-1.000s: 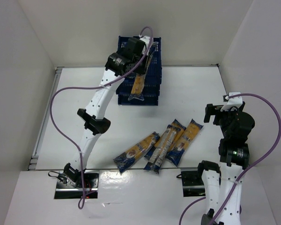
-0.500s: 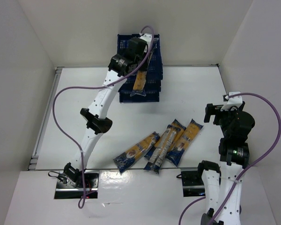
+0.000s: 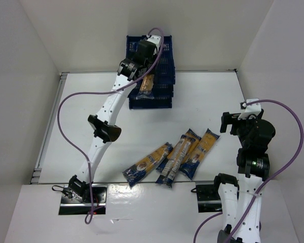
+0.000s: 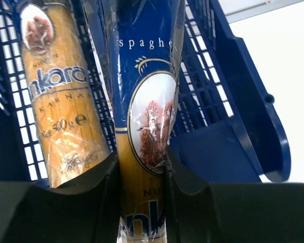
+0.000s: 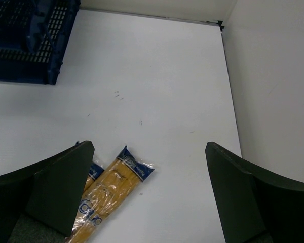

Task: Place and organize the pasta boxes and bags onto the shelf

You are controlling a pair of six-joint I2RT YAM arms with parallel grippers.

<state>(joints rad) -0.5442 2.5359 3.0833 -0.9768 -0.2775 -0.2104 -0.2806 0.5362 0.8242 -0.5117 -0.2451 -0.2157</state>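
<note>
We note the white table (image 3: pixel 91 116), with the dark blue shelf (image 3: pixel 164 91) at its far edge. Loose spaghetti packets (image 3: pixel 148 164) lie clustered near the table's front, well apart from the shelf. One stored packet (image 4: pixel 58 101) rests inside the shelf. Just beside it is the held packet (image 4: pixel 144 101), clamped between the fingers of the left gripper (image 4: pixel 142 167). The right gripper (image 5: pixel 148 152) hangs spread wide and empty.
</note>
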